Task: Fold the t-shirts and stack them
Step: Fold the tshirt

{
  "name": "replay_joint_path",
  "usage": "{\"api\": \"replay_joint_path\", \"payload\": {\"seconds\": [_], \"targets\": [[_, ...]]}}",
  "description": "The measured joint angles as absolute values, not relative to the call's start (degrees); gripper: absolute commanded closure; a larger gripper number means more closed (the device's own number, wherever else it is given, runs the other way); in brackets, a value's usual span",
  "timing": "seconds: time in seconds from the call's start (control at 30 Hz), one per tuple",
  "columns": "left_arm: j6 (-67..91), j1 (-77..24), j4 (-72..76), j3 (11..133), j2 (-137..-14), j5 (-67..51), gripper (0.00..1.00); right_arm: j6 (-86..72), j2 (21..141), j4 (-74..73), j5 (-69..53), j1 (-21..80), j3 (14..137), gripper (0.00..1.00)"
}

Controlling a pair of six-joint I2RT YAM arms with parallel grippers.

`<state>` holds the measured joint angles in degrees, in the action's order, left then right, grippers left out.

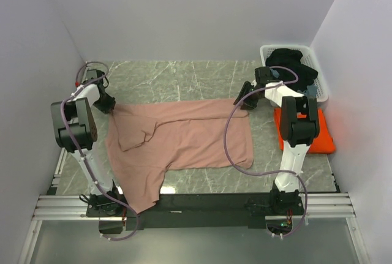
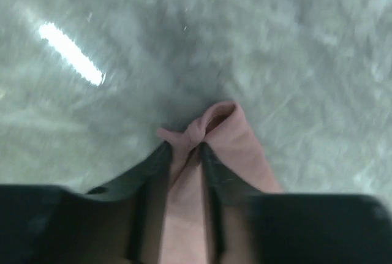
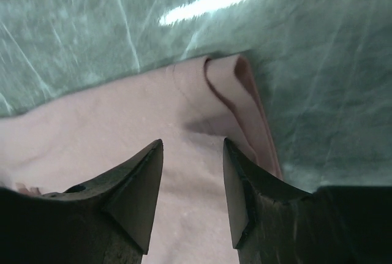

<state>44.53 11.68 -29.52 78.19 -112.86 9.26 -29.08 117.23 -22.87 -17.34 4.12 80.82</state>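
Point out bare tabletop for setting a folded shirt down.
Free: the far strip of table between pink tee and back wall; the near strip between its hem and the front edge. Crowded: right side, with orange tee and basket.

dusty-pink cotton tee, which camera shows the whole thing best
Top external: the dusty-pink cotton tee lies spread out, nearly all in view. Left wrist shows only a bunched corner, right wrist only a folded-over corner.

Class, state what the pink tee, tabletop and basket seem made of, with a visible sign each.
Pink tee: soft matte fabric, likely cotton; creases and drapes.
Tabletop: glossy veined stone-look surface, reflecting lights; maybe laminate.
Basket: white plastic, seemingly; slotted walls.
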Motion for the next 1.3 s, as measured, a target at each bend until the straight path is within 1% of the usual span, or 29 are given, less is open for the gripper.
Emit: {"api": "replay_joint_path", "payload": {"seconds": [0.07, 0.13, 0.23, 0.3, 0.4, 0.5, 0.53, 0.6, 0.63, 0.67, 0.73, 0.8, 0.93, 1.1, 1.23, 1.3], "targets": [[44.34, 11.73, -30.26, 81.47, -115.61, 10.11, 0.78, -30.02, 118.24, -23.18, -18.28, 3.60, 82.37, 0.49], [44.18, 11.77, -30.94, 84.16, -117.34, 10.41, 0.80, -30.72, 119.44, -23.20, -19.00, 3.36, 83.99, 0.50], [44.18, 11.81, -32.01, 88.29, -120.16, 10.41, 0.79, -31.94, 122.23, -24.58, -18.94, 3.33, 88.16, 0.50], [44.16, 11.88, -32.93, 91.90, -122.56, 10.39, 0.78, -32.21, 125.21, -26.96, -18.61, 3.38, 93.47, 0.50], [44.14, 11.97, -34.39, 98.43, -126.76, 10.28, 0.73, -32.16, 130.54, -29.76, -17.52, 3.33, 102.83, 0.50], [44.01, 12.19, -35.40, 104.53, -130.41, 9.58, 0.57, -32.05, 135.33, -31.59, -16.97, 3.25, 110.98, 0.50], [43.94, 12.29, -35.51, 106.54, -131.57, 9.08, 0.47, -31.83, 136.73, -32.32, -16.99, 3.18, 113.54, 0.50], [43.99, 12.62, -36.18, 110.63, -133.58, 7.25, 0.34, -31.22, 138.93, -33.61, -17.04, 3.09, 117.80, 0.49], [43.92, 12.78, -36.27, 111.26, -133.88, 6.76, 0.21, -30.98, 139.09, -33.67, -17.02, 3.07, 118.28, 0.49], [43.70, 12.99, -36.34, 111.66, -133.91, 6.07, 0.15, -30.61, 138.65, -33.54, -16.99, 3.07, 117.80, 0.48], [43.46, 13.34, -36.67, 111.63, -133.16, 5.61, 0.04, -30.37, 135.52, -32.64, -16.86, 3.07, 113.54, 0.47], [43.03, 13.69, -36.80, 109.36, -130.74, 5.34, 0.01, -30.39, 129.45, -32.01, -16.03, 3.07, 105.25, 0.45], [42.87, 13.98, -37.63, 100.01, -120.05, 6.09, 0.02, -30.92, 113.73, -30.89, -13.32, 3.46, 89.47, 0.44], [42.87, 11.81, -36.77, 84.79, -97.86, 8.80, 0.07, -31.79, 91.88, -27.31, -10.04, 4.36, 69.10, 0.44], [42.85, 4.78, -35.46, 71.18, -83.74, 9.34, 0.10, -31.55, 79.53, -27.59, -8.25, 7.25, 54.48, 0.46], [42.72, 0.69, -35.35, 66.08, -81.49, 9.17, 0.10, -31.07, 75.48, -29.28, -7.07, 10.37, 49.21, 0.46]]}}
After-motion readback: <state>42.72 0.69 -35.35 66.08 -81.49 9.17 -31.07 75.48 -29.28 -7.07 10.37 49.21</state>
